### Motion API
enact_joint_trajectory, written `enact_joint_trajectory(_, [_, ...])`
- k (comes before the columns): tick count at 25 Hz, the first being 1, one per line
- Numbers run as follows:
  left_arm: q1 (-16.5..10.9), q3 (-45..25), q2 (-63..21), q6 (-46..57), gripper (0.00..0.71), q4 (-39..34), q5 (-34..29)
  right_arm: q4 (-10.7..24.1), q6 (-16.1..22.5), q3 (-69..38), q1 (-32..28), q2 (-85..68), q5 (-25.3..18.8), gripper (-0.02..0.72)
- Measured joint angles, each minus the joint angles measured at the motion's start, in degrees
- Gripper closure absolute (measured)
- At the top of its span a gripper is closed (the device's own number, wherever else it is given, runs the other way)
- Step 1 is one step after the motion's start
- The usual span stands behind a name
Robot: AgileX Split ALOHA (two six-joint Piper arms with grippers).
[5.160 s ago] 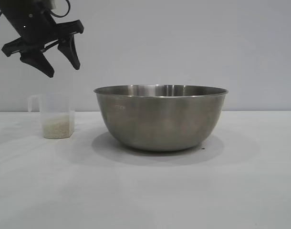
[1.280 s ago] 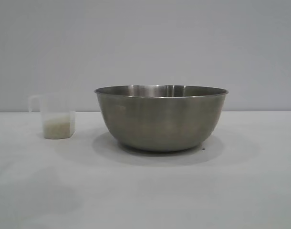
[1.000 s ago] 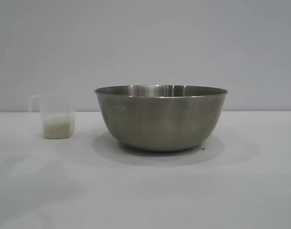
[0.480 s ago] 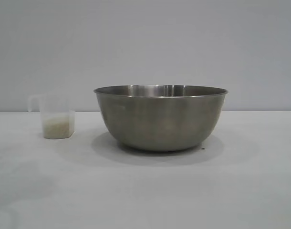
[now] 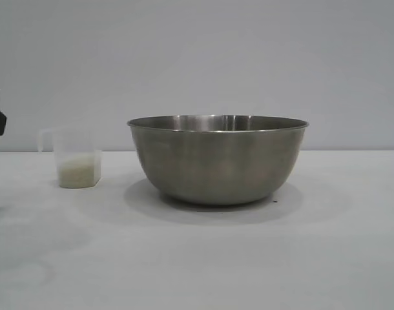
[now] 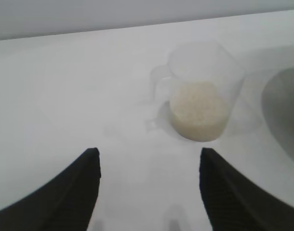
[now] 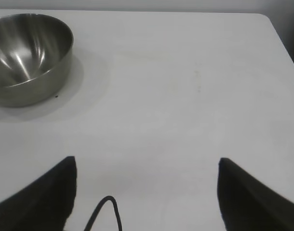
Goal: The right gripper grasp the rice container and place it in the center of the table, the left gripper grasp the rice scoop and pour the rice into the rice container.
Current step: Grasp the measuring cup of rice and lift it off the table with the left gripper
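White table [image 5: 203,258], clear rice scoop [image 5: 76,159] w/ rice [image 5: 77,173], steel rice container [image 5: 217,158]

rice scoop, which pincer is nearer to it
Left. The left pincer is open just short of the rice scoop; the right pincer is open, short of and to the right of the rice container.

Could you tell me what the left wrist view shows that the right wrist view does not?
Only the left wrist view shows the rice scoop, upright with rice inside, ahead of the open left gripper.

Only the right wrist view shows the rice container's empty inside and the open right gripper, well away from it.

Both show the white table.
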State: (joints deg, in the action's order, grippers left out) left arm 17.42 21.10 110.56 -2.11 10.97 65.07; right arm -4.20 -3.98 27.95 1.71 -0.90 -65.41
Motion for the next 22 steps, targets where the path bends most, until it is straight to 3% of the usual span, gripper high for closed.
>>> enact_joint_trajectory(20, [0.0, 10.9, 8.34, -3.14, 0.278, 4.77, 0.06, 0.0, 0.0, 0.0, 0.0, 0.0, 0.0, 0.155])
enact_joint_trajectory(21, [0.0, 11.25, 8.34, -3.14, 0.32, 4.94, 0.06, 0.0, 0.0, 0.0, 0.0, 0.0, 0.0, 0.155])
enact_joint_trajectory(22, [0.0, 11.69, 8.34, -3.14, 0.304, 5.36, 0.06, 0.0, 0.0, 0.0, 0.0, 0.0, 0.0, 0.155])
